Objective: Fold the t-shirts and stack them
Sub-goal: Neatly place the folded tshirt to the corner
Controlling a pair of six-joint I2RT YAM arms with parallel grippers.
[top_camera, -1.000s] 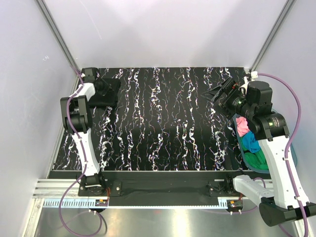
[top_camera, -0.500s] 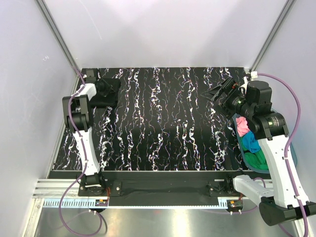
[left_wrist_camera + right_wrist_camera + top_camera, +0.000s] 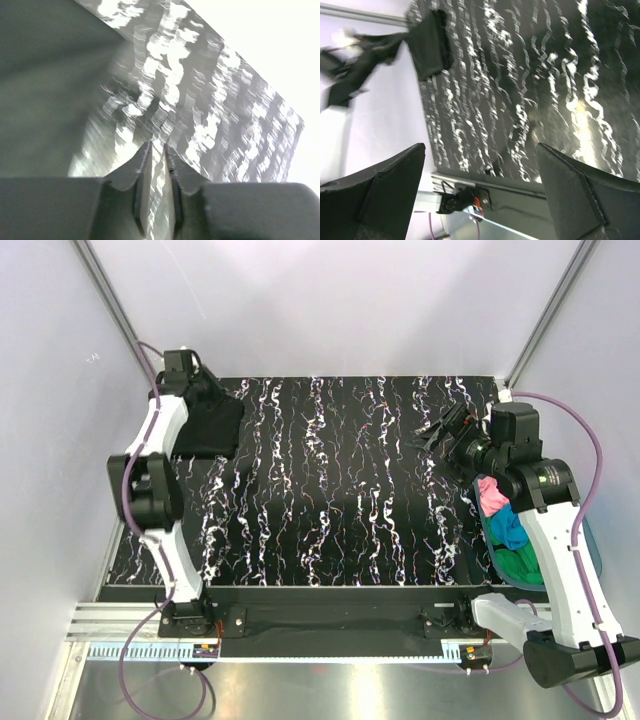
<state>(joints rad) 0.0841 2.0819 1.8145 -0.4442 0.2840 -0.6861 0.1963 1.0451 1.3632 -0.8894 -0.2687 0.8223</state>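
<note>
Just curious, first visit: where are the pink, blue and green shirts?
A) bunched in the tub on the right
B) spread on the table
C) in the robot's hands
A: the pink shirt, blue shirt and green shirt all lie bunched inside the tub.

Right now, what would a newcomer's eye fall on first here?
The black tabletop streaked with white fills the scene. A folded black t-shirt lies at its far left corner by the left gripper. At the right edge a pink t-shirt, a blue t-shirt and a green t-shirt sit bunched in a teal tub, near the wide-open right gripper.
</note>
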